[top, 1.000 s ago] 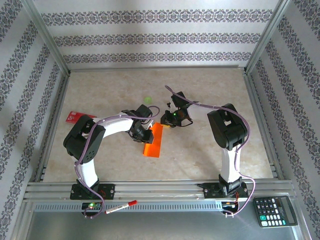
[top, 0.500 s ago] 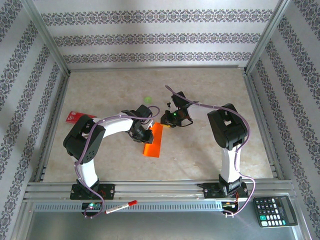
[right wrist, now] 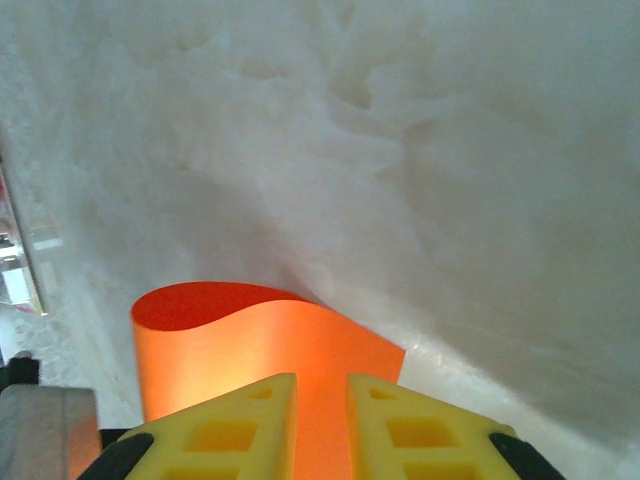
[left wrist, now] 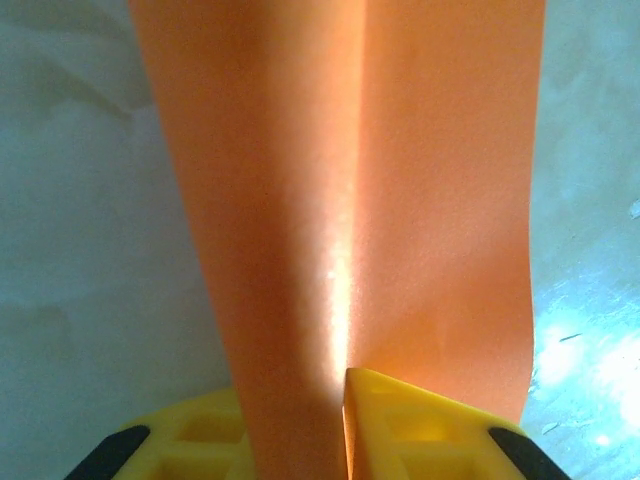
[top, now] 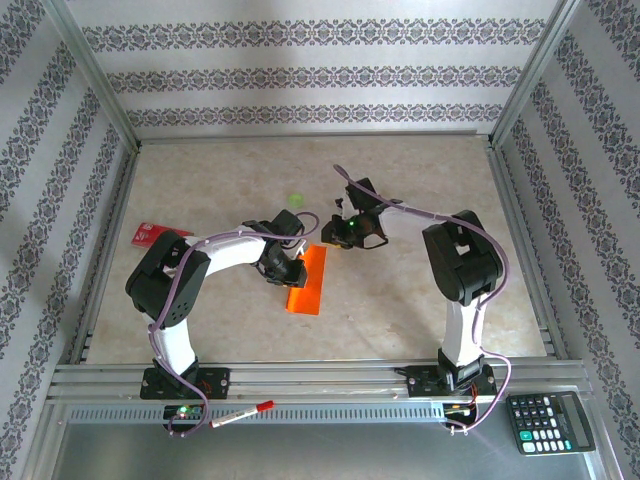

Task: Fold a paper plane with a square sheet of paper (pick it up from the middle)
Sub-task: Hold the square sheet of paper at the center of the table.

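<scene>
At the middle of the counter (top: 430, 170), seen from above, the folded orange sheet (top: 308, 285) lies as a narrow strip. Its left edge is partly hidden under the left gripper (top: 288, 270), whose fingers are too dark and small to read there. The right gripper (top: 335, 240) sits at the strip's far end, and from above its contact with the paper cannot be made out. The left wrist view settles that side. The sheet, with one long crease down its length, runs down between the two yellow fingers (left wrist: 430, 435), which are closed narrow on it. Paper covers the left finger's tip, and the top of the frame cuts off the sheet's far end. The right wrist view shows the sheet's end curling up off the counter. Orange fills the slim gap between that gripper's fingers, which do not pinch the paper. A red card (top: 150, 233) lies just beside the left arm's elbow, and a green spot (top: 295, 200) lies beyond the sheet. A calculator (top: 550, 422) sits off the counter at the near right corner.
</scene>
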Controlling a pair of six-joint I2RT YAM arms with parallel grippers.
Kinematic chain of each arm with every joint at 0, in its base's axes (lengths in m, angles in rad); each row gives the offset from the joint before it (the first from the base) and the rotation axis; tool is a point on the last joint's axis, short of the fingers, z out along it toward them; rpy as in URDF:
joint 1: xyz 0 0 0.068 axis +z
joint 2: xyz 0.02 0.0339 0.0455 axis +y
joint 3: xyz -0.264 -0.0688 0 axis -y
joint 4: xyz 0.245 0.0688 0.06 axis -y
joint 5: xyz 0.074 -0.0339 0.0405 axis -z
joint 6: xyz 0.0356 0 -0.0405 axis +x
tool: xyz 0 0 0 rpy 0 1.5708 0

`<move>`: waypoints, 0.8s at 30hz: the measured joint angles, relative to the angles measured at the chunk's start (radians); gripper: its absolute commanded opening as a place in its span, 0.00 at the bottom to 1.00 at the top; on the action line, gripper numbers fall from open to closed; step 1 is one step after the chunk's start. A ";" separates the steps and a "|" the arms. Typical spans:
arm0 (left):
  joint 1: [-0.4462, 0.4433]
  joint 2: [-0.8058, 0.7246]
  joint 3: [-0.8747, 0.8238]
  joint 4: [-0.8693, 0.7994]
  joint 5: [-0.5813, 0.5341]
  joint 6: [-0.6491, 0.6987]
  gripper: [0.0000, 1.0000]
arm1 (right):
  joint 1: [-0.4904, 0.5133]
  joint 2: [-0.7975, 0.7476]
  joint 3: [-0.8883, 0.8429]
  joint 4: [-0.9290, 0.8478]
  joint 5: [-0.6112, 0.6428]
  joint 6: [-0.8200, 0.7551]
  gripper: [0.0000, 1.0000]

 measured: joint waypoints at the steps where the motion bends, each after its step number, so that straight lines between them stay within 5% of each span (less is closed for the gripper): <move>1: 0.000 0.000 0.000 0.000 0.000 0.000 0.22 | -0.001 -0.010 -0.006 0.000 0.000 0.000 0.20; 9: 0.000 0.000 -0.001 0.002 0.000 0.000 0.22 | 0.005 -0.099 -0.125 0.041 -0.014 0.040 0.07; 24: 0.000 -0.007 -0.012 0.015 0.000 0.000 0.21 | 0.137 -0.116 -0.266 0.167 -0.062 0.181 0.02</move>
